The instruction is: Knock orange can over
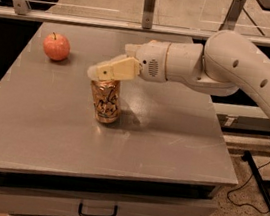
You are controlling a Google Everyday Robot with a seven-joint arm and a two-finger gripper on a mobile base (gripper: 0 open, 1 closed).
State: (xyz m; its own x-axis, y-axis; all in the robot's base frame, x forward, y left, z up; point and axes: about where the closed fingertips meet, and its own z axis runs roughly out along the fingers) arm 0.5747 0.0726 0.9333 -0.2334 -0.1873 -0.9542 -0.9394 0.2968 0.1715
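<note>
The orange can (105, 101), orange-gold with dark swirly lettering, stands roughly upright on the grey table (170, 145), left of the middle. My gripper (110, 61) reaches in from the right at the end of the white arm (222, 62). Its cream fingers are spread. The lower finger (111, 69) lies across the can's top and hides the lid and pull-tab. The upper finger (133, 49) is behind and above the can.
A red apple (56, 47) sits at the table's back left. Metal rail posts (149, 3) line the far edge. A drawer with a handle (97, 210) is under the front edge. A black cable (260, 184) lies on the floor at the right.
</note>
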